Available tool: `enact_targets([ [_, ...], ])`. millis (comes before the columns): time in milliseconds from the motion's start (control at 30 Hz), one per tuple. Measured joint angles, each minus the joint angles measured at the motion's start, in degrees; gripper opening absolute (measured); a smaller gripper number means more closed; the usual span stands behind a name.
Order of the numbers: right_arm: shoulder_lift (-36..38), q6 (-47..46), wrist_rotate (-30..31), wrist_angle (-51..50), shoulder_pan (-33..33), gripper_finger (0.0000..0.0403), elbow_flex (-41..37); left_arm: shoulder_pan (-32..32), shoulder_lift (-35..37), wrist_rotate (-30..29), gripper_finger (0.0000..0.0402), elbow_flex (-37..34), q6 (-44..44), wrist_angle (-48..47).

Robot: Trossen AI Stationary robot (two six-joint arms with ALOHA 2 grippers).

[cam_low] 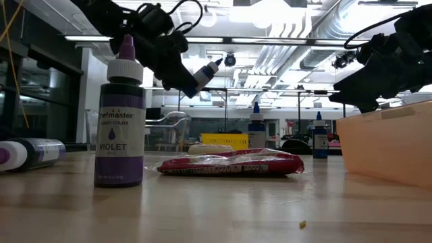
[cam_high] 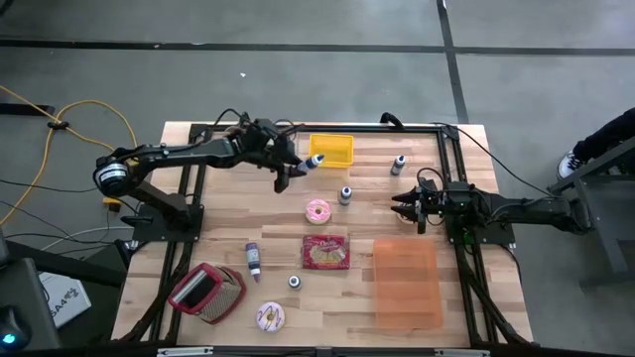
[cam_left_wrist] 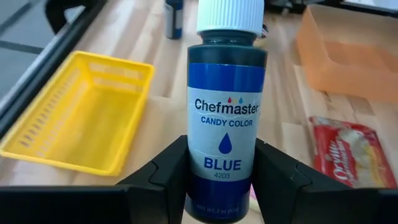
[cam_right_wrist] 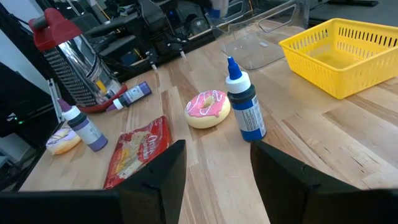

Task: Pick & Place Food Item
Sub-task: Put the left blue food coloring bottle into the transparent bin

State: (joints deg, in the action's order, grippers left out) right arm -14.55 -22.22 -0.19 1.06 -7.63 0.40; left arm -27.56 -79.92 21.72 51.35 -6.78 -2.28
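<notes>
A blue Chefmaster candy-colour bottle [cam_left_wrist: 227, 112] with a white cap is lifted above the table, with my left gripper [cam_high: 301, 165] shut on it. It hangs just left of the yellow basket [cam_high: 331, 149] at the table's far edge. In the low view the bottle [cam_low: 206, 72] shows high up, tilted, with its cap pointing up and away from the gripper. My right gripper [cam_high: 407, 206] waits open at the right of the table, with nothing between its fingers [cam_right_wrist: 155, 174]. My left gripper pinches the bottle's lower body [cam_left_wrist: 199, 168], close to its base, between its two fingers [cam_left_wrist: 163, 177]. The fingers come from the table's left, slanting a little downward. The bottle sticks out ahead of them, cap foremost, tilted and clear of the table.
A pink donut [cam_high: 317, 210], a red snack bag [cam_high: 325, 252] and an orange tray [cam_high: 405, 283] lie mid-table. Two small bottles [cam_high: 345, 194] [cam_high: 398, 165] stand near the basket. A violet bottle [cam_low: 121, 128], a red grater [cam_high: 206, 293] and another donut [cam_high: 270, 316] are nearer the front.
</notes>
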Motion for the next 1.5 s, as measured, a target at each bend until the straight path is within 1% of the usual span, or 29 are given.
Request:
enact_targets([
  [200,0.0,0.0,0.0,0.0,0.0,0.0166,0.0,-1.7,0.0,0.0,0.0141,-0.1,0.8,2.6],
  [367,0.0,0.0,0.0,0.0,0.0,0.0166,0.0,-0.9,0.1,0.1,0.0141,-0.9,1.2,4.0],
  [500,0.0,0.0,0.0,0.0,0.0,0.0166,0.0,-2.2,2.3,1.1,0.0141,-4.2,3.1,8.5],
  [633,0.0,0.0,0.0,0.0,0.0,0.0166,0.0,-3.2,6.1,0.1,0.0141,-10.0,5.2,14.4],
  [700,0.0,0.0,0.0,0.0,0.0,0.0166,0.0,-2.3,7.9,0.0,0.0141,-12.6,5.5,16.8],
  [800,0.0,0.0,0.0,0.0,0.0,0.0166,0.0,-0.1,9.9,-1.7,0.0141,-15.2,5.5,17.7],
  [933,0.0,0.0,0.0,0.0,0.0,0.0166,0.0,3.6,11.4,-3.7,0.0141,-16.7,5.5,17.8],
  [1067,0.0,0.0,0.0,0.0,0.0,0.0166,0.0,6.2,11.5,-3.8,0.0141,-16.9,5.5,17.8],
  [1133,0.0,0.0,0.0,0.0,0.0,0.0166,0.0,6.9,11.5,-3.0,0.0141,-16.9,5.6,17.9],
  [1267,0.0,0.0,0.0,0.0,0.0,0.0166,0.0,6.8,11.5,0.5,0.0141,-16.9,6.6,18.3],
  [1400,0.0,0.0,0.0,0.0,0.0,0.0166,0.0,6.8,11.5,3.6,0.0141,-16.9,4.9,19.7],
  [1500,0.0,0.0,0.0,0.0,0.0,0.0166,0.0,7.5,11.5,3.7,0.0141,-16.9,5.3,20.2],
])
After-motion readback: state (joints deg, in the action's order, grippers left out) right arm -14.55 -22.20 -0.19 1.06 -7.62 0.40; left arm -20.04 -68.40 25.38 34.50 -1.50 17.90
